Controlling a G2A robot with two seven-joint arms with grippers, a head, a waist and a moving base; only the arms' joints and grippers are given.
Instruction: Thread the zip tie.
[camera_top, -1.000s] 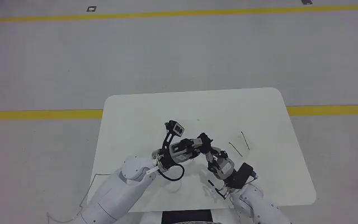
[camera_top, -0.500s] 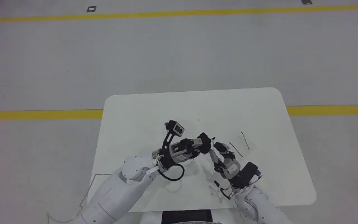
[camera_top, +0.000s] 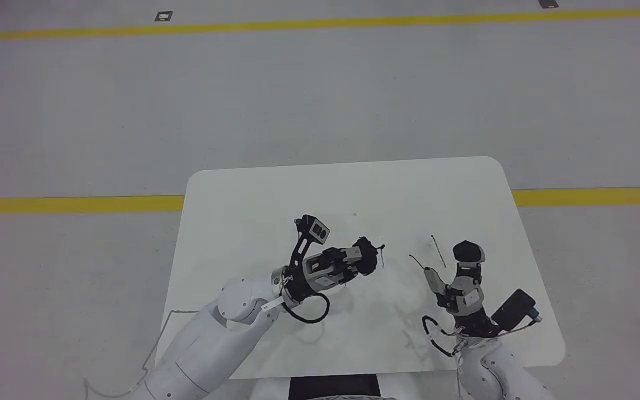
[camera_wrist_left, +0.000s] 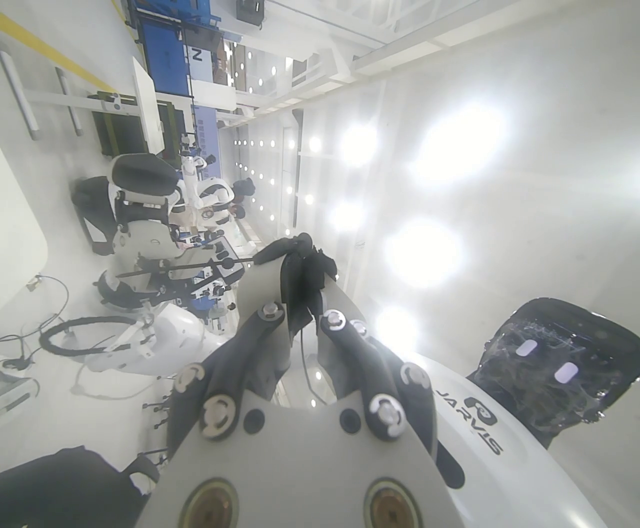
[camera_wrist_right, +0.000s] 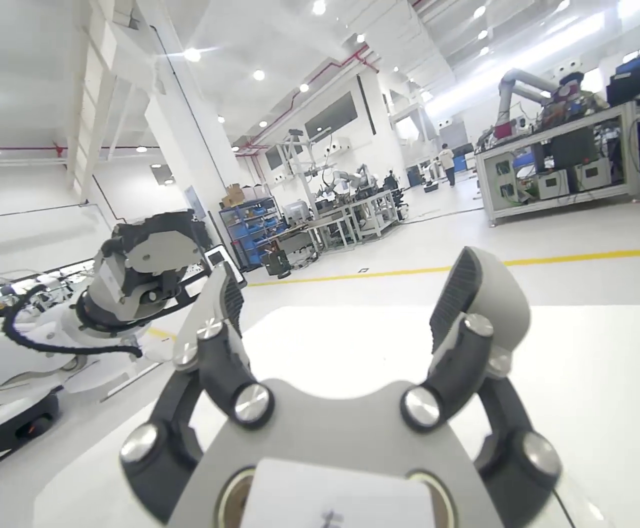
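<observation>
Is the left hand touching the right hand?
Apart. The top view shows a plain stretch of table between the left hand and the right hand. In the right wrist view, the left hand sits farther off.

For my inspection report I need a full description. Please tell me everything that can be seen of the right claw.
The right claw is open, with nothing between its two fingers. These look like pale grey metal, each with a black ribbed pad on its inner face, and join a grey base plate through black links with silver screws. The claw is over the right part of the white table, close to two thin black zip ties that lie on the table.
</observation>
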